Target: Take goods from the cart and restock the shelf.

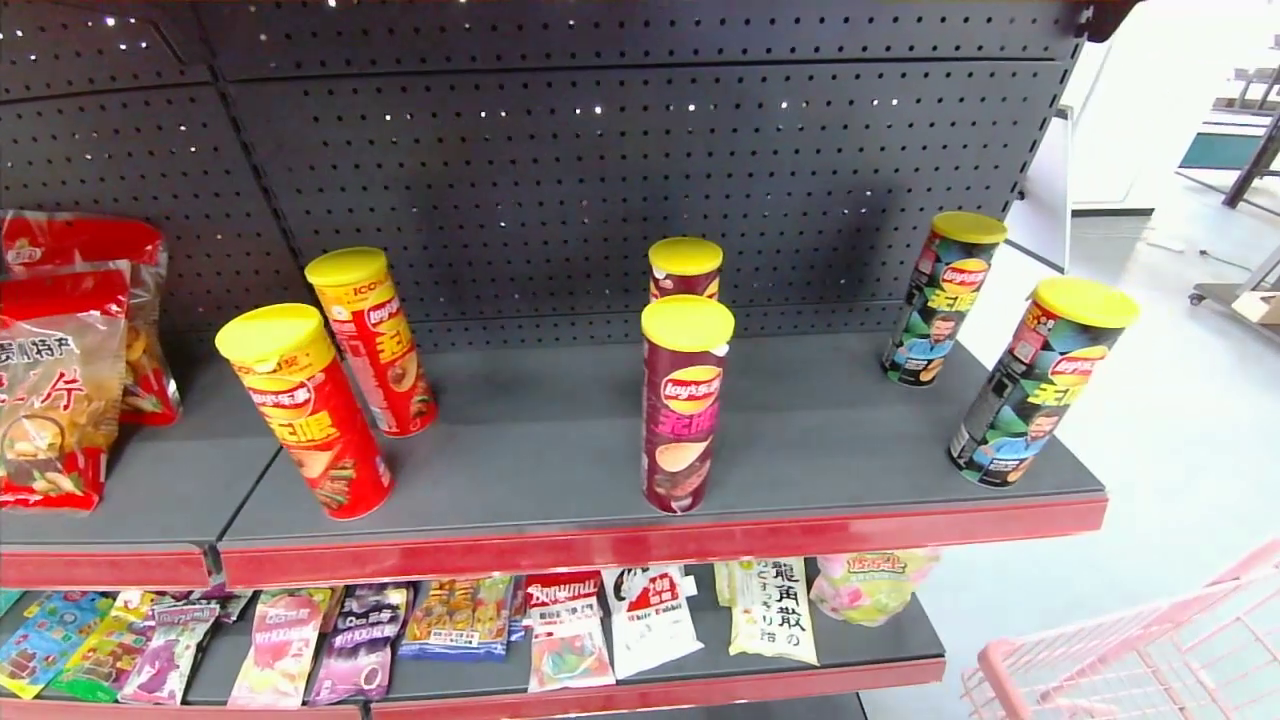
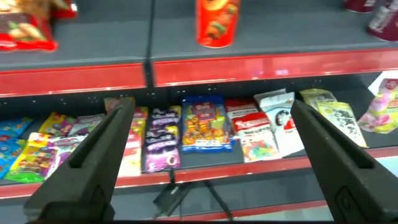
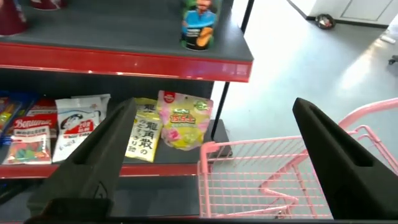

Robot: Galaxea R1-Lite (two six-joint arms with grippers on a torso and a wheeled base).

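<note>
Chip cans [image 1: 686,400] stand paired by flavour on the shelf [image 1: 560,440] with gaps seemingly left to fill, so left pincer [image 2: 211,107] and right pincer [image 3: 214,104] gape empty, the right by the cart [image 1: 1000,665].

I count two red cans [image 1: 305,420] [image 1: 378,345] left of centre, two maroon cans [image 1: 685,410] [image 1: 685,268] at centre and two dark patterned cans [image 1: 940,300] [image 1: 1040,390] at right, six in all. Two red snack bags [image 1: 60,400] sit at the left edge, cut off by the frame. There are roughly ten flat packets [image 1: 565,630] along the bottom; the left ones overlap, so that count is not exact. One pink cart [image 1: 1003,668], lower right.
</note>
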